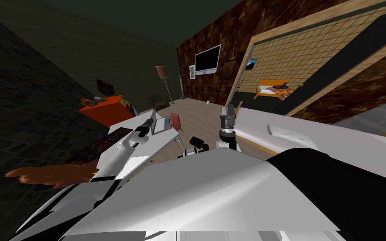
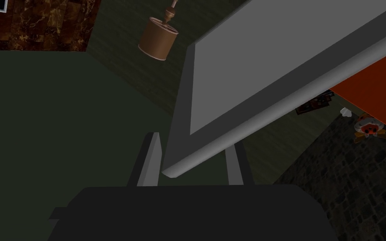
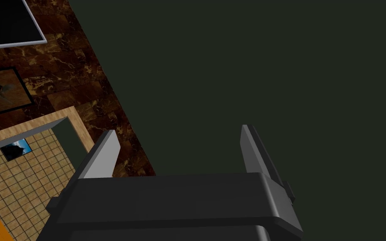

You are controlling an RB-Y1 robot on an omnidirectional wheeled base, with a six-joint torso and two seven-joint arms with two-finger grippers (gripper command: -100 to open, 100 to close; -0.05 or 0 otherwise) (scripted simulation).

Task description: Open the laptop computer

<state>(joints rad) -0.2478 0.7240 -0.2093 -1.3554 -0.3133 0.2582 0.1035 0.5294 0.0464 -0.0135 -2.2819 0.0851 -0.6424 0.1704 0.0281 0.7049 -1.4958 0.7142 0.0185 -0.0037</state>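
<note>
The table (image 1: pixel 165 136) stands at my 11 o'clock, and the laptop (image 1: pixel 159 122) sits on its far end. The lid's edge lies between the fingers of the left hand (image 2: pixel 194 157). A chair (image 1: pixel 176 121) stands just at the laptop's 3 o'clock, a cabinet (image 1: pixel 104 109) at its 9 and a lamp (image 1: pixel 161 73) beyond at 12. The right hand (image 1: pixel 228 109) hangs at my 12, well apart from the table.

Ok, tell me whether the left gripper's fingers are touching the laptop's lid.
Not touching. In the left wrist view the left gripper has its fingers straddling a corner of the laptop lid; one finger lies close to its edge, with a small gap.
</note>
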